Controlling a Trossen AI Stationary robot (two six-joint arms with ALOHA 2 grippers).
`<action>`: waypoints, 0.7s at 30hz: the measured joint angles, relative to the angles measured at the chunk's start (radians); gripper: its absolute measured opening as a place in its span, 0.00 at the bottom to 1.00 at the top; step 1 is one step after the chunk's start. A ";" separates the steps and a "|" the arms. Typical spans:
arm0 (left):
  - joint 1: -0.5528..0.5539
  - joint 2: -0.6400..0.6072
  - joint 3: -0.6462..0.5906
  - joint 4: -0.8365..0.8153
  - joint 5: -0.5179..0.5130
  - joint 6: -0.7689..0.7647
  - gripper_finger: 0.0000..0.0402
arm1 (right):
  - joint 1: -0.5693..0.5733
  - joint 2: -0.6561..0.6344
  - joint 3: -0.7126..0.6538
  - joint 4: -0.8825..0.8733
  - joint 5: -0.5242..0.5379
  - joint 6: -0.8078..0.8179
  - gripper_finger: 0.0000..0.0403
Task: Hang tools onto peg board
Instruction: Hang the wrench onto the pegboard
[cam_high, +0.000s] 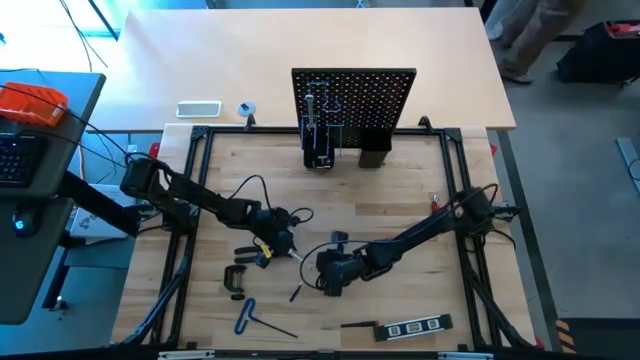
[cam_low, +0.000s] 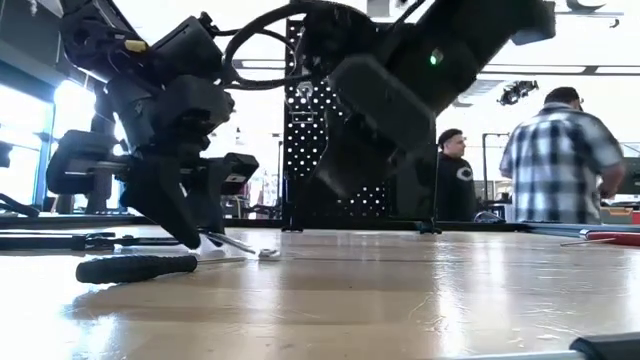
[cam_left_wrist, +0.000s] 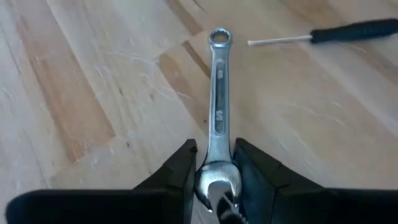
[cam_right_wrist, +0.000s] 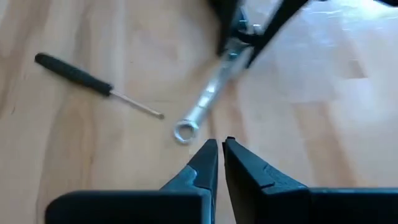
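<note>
Left gripper (cam_left_wrist: 214, 180) pinches the open-jaw end of a silver wrench (cam_left_wrist: 219, 106) near the middle of the table (cam_high: 400, 200), the shaft reaching out ahead of the fingers and its ring end resting low on the wood. Gripping it at that end leaves the ring free, which looks like the part meant to slip over a peg. Facing it from close by, the right gripper (cam_right_wrist: 219, 152) points its fingers, pressed nearly together and holding nothing, at the ring end, just short of touching; it may be poised to steady the tool or take it over, though that is only a guess. A small black-handled screwdriver (cam_right_wrist: 74, 74) lies loose on the wood beside the wrench. More tools wait toward the front edge: a C-clamp (cam_high: 237, 279), a blue-handled hex key (cam_high: 247, 316) and a level (cam_high: 412, 327). The peg board (cam_high: 355, 100) stands upright at the back edge, well apart from both arms, with tools already hanging at its lower left. Two people stand in the room beyond the table.
</note>
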 joint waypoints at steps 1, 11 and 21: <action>0.000 -0.008 0.000 -0.002 -0.002 -0.002 0.20 | 0.005 -0.009 0.000 -0.015 0.017 0.001 0.06; 0.002 -0.108 0.001 -0.030 -0.036 -0.011 0.20 | 0.066 -0.111 0.004 -0.269 0.186 0.134 0.06; 0.001 -0.238 0.002 -0.084 -0.112 -0.025 0.20 | 0.141 -0.141 0.004 -0.525 0.267 0.358 0.06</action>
